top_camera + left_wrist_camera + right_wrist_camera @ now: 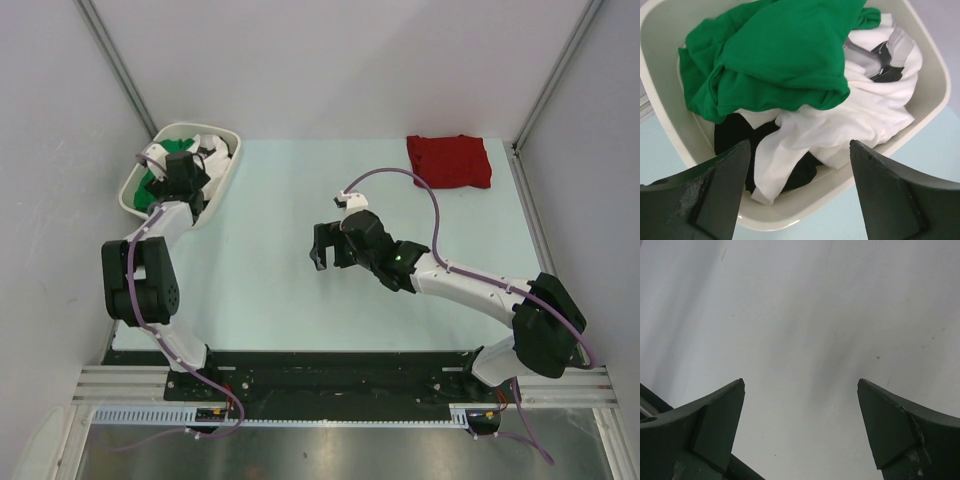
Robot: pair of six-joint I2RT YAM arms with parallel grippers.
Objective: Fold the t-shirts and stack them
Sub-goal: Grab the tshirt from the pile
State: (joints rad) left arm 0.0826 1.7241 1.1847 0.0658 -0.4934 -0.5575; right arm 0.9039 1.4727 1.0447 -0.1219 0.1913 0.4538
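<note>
Left pincer (799,187) gapes wide, nothing held, green shirt (775,50) just ahead in basket (932,85); right pincer (801,427) likewise spread, red shirt (449,160) well beyond.

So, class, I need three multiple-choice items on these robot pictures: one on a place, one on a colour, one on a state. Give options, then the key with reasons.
1. Where does the folded red shirt lie?
A. far right of the table
B. in the tub
C. under the right gripper

2. What colour is the top shirt in the tub?
A. blue
B. green
C. yellow

3. How is the left gripper?
A. shut on cloth
B. open, holding nothing
C. out of view

Key: 1 A, it sits alone at the far right corner. 2 B, the green shirt lies over white and black cloth. 3 B, its fingers stand wide apart above the tub.
</note>
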